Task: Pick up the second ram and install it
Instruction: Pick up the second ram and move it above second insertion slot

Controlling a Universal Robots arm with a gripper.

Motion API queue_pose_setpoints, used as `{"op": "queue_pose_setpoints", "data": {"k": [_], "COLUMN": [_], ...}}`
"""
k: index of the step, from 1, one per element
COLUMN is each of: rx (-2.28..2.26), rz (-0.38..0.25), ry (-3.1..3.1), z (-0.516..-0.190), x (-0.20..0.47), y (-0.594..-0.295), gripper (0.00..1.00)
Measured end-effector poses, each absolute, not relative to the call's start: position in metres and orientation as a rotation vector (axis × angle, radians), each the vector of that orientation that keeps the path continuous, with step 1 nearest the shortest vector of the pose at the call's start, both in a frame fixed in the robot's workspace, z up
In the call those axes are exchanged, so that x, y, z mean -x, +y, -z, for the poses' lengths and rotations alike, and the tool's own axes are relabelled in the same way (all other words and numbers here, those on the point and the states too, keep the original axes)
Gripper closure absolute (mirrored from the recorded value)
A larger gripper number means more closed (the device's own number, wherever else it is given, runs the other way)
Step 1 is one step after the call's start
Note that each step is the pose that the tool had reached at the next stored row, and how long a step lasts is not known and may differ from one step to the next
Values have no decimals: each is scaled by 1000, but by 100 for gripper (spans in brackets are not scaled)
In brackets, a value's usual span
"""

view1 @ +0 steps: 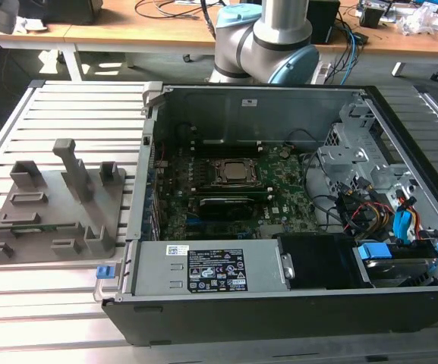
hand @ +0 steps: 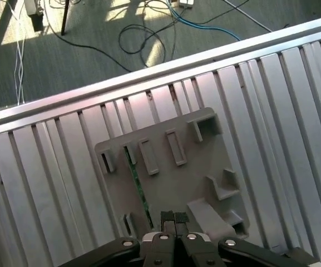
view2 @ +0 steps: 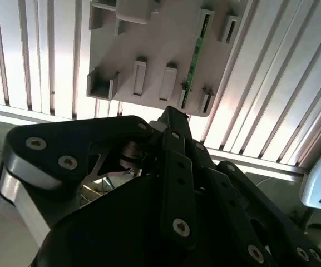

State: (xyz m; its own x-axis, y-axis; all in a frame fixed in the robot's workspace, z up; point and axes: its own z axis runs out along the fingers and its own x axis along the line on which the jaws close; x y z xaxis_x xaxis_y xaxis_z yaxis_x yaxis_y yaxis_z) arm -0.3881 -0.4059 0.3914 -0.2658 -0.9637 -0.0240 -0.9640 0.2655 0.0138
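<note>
The second ram (hand: 138, 192) is a thin green stick standing on its edge in a slot of the grey holder tray (hand: 166, 183). In the second wrist view the ram (view2: 196, 50) runs along one side of the tray (view2: 149, 44). In the exterior view the ram (view1: 42, 227) lies near the front of the tray (view1: 51, 208), at the exterior view's left. My gripper (hand: 174, 217) hangs high above the tray, close to one end of the stick, its two pads pressed together with nothing between them. Its dark linkage (view2: 171, 167) covers much of the second wrist view.
An open computer case (view1: 279, 303) sits at the exterior view's right, with the green motherboard (view1: 279, 189) and its CPU socket (view1: 234, 173) inside. Cables and drive bays crowd the case's right end. The tray rests on a slatted aluminium table (view1: 67, 303). The arm's base (view1: 272, 38) stands behind the case.
</note>
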Motion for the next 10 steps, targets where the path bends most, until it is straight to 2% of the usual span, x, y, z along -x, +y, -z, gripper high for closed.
{"op": "queue_pose_setpoints", "data": {"k": [10], "rx": [2066], "rz": [-41], "ry": [2354], "z": [-391], "x": [388], "y": [-406], "gripper": [89]}}
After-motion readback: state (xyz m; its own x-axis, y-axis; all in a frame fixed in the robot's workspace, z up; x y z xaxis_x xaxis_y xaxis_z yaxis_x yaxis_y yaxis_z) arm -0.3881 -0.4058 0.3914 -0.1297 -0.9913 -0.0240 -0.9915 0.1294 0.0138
